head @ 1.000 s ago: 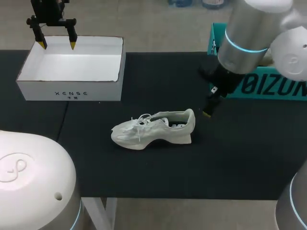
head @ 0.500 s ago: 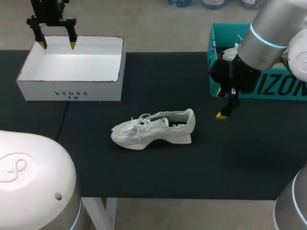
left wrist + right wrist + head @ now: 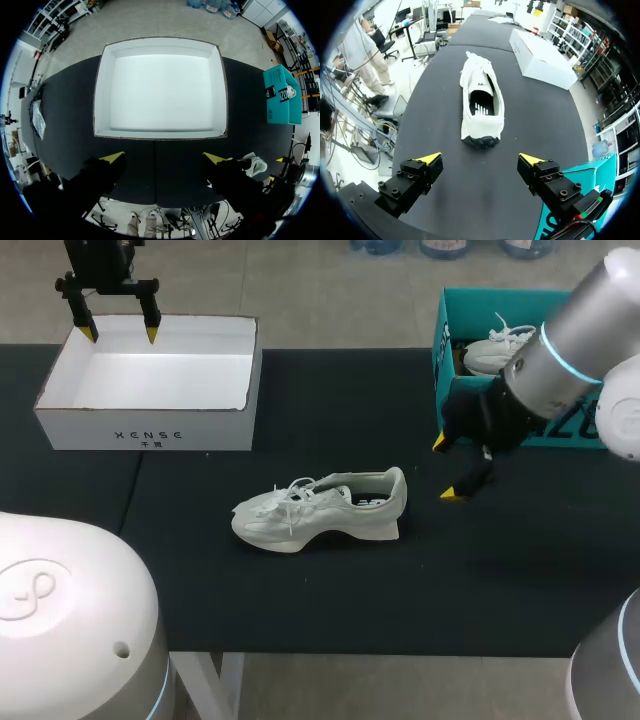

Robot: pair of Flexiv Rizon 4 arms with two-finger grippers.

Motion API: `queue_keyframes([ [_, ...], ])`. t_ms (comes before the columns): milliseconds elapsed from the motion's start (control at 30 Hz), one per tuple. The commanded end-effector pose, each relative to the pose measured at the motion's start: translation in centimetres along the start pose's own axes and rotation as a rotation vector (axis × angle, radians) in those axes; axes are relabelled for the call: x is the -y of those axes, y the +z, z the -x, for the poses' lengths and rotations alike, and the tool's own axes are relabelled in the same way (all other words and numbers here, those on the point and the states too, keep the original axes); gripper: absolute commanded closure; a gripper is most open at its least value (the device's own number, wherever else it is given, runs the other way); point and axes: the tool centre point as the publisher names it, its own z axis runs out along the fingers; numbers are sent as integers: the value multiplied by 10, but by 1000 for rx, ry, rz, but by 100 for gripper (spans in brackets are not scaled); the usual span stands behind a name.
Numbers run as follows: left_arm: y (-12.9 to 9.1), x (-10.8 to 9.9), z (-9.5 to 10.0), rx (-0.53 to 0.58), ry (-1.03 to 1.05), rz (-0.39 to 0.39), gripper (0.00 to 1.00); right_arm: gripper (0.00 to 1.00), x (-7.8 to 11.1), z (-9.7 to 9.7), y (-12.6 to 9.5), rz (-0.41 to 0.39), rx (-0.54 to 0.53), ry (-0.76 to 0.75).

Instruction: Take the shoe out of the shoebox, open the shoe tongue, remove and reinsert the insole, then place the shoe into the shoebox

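Black matting covers the table [image 3: 300,600], and the white shoe [image 3: 325,508] lies on it near the middle, out of any box, upright on its sole with the toe towards my left and the heel towards my right. An empty white shoebox [image 3: 150,430] sits at the far left, and a teal box [image 3: 441,350] at the far right holds a second shoe [image 3: 495,348]. The left gripper [image 3: 120,334] hangs above the far edge of the white shoebox with its fingers spread and nothing between them. The right gripper [image 3: 446,469] is well above the table, just beyond the shoe's heel, between the shoe and the teal box, fingers spread wide and empty. From its wrist view the shoe lies straight ahead, heel nearest, its mouth facing up with a printed insole showing inside. Taking the shoe out looks done, so the step in hand is probably the work on the tongue and insole. The next move would call for closing in on the shoe's opening from the heel side, likely with the other arm steadying the toe. Bare matting lies open all round the shoe. The teal box wall stands close behind the right gripper, and the table's near edge is well apart from the shoe.
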Motion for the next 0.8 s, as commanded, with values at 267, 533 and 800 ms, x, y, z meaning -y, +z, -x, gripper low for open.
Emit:
queue_keyframes([
  [267, 0, 0, 0, 0, 0, 0, 0, 0, 6, -3, 48, 369, -36, -44],
  [533, 0, 0, 0, 0, 0, 0, 0, 0, -12, 4, 76, 409, -56, -26],
  [800, 0, 0, 0, 0, 0, 0, 0, 0, -25, 5, 95, 419, -56, -10],
])
